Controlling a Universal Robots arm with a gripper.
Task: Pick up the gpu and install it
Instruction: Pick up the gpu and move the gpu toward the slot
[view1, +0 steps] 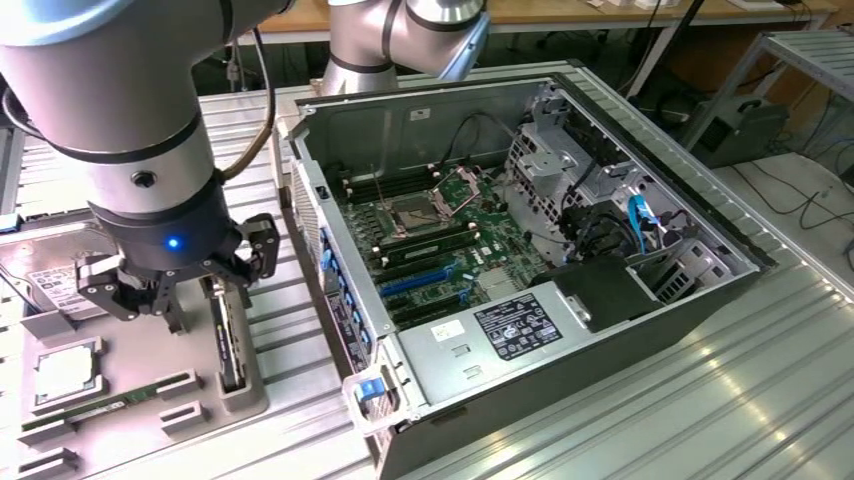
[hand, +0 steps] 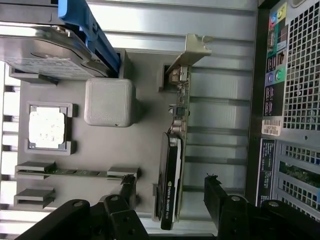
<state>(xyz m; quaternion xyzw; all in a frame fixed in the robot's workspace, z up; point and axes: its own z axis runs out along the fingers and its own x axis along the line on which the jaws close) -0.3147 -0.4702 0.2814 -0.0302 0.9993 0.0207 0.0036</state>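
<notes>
1. You see the gpu (hand: 172, 165) standing on edge in the grey holder (hand: 145, 125) on the table (view1: 307, 400), beside the open computer case (view1: 400, 130).
2. Your jaws stand wide, one on either side of the gpu, apart from it.

Black gpu (hand: 171, 186) w/ silver bracket (hand: 194, 49)

Gpu (hand: 178, 127) – glossy black shroud (hand: 171, 185), shiny metal bracket (hand: 194, 50); tray (hand: 145, 125) – matt grey plastic.
</notes>
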